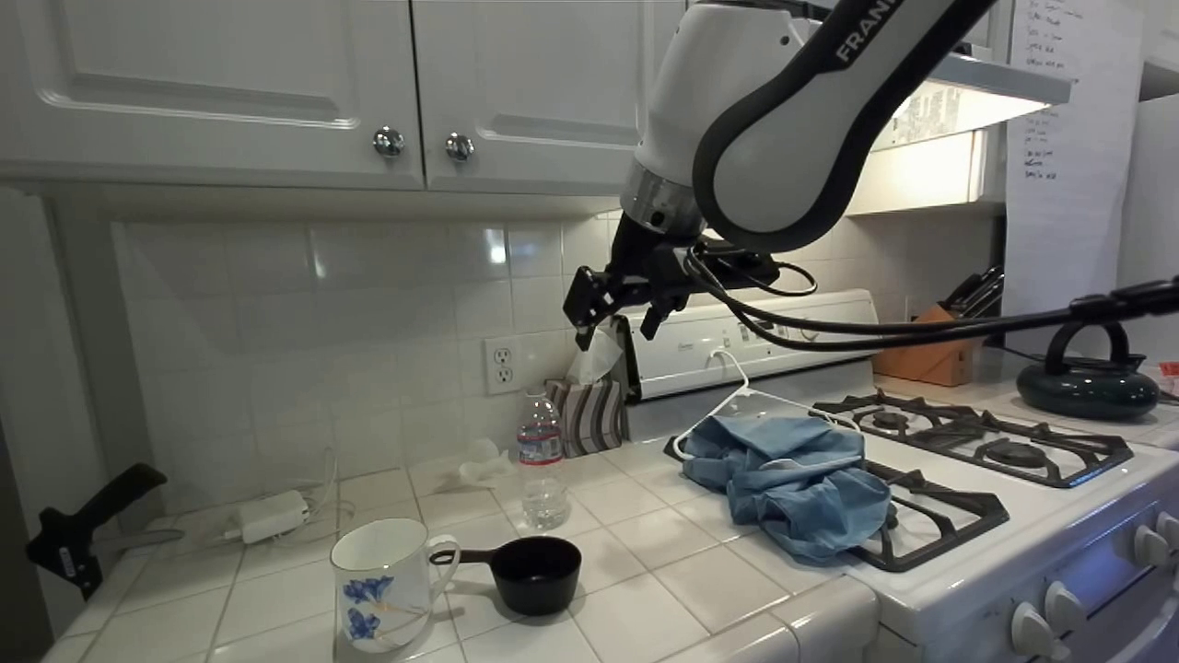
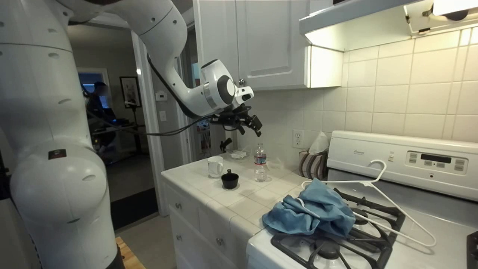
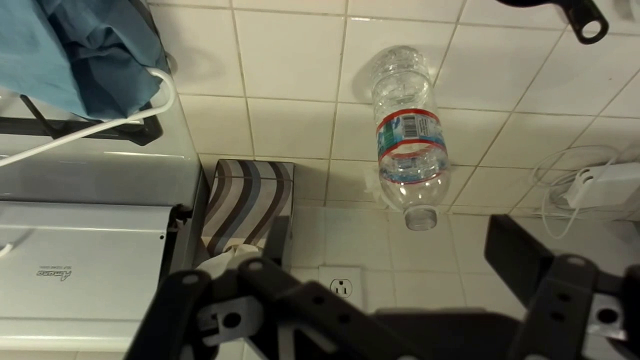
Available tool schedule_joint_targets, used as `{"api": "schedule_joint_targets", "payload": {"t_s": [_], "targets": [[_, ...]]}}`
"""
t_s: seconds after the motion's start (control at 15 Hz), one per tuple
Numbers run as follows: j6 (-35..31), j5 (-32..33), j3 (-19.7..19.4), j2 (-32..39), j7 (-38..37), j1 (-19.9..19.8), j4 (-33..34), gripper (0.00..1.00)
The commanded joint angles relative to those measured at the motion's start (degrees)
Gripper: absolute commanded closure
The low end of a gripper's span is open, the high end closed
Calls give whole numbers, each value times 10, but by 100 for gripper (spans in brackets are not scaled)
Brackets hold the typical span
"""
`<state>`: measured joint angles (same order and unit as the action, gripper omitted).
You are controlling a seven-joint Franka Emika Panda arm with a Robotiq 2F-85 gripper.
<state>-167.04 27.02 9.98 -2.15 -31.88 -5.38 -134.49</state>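
My gripper [image 1: 615, 333] is open and empty, in the air above the counter. It also shows in an exterior view [image 2: 250, 131] and in the wrist view [image 3: 392, 245], its fingers wide apart. A clear plastic bottle [image 3: 410, 135] with a red and blue label stands upright on the tiles below it; it shows in both exterior views [image 1: 542, 460] [image 2: 260, 164]. The bottle is nearest to the gripper, apart from it. A striped tissue box [image 1: 589, 419] stands by the wall. A black cup with a handle [image 1: 537, 575] and a flowered white mug [image 1: 382, 580] stand in front.
A blue cloth [image 2: 313, 213] with a white hanger [image 3: 110, 124] lies partly over the stove's burner grate [image 2: 377, 239]. A white power adapter [image 1: 272, 516] with its cord lies near the wall. A black-handled tool [image 1: 69, 543] is at the counter's end. Cabinets [image 1: 553, 83] hang above.
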Motion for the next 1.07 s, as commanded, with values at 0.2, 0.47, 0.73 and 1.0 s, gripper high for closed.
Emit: {"api": "schedule_joint_targets", "payload": {"t_s": [0.2,0.47,0.73,1.0], "targets": [[-72,175,-3,29,-131,-24,-2,0],[-136,354,-22,33,-285,-33,15,0],[-133,528,-34,41,-461,-28,70,0],[-83,689,-20,70,-632,-10,117,0]]}}
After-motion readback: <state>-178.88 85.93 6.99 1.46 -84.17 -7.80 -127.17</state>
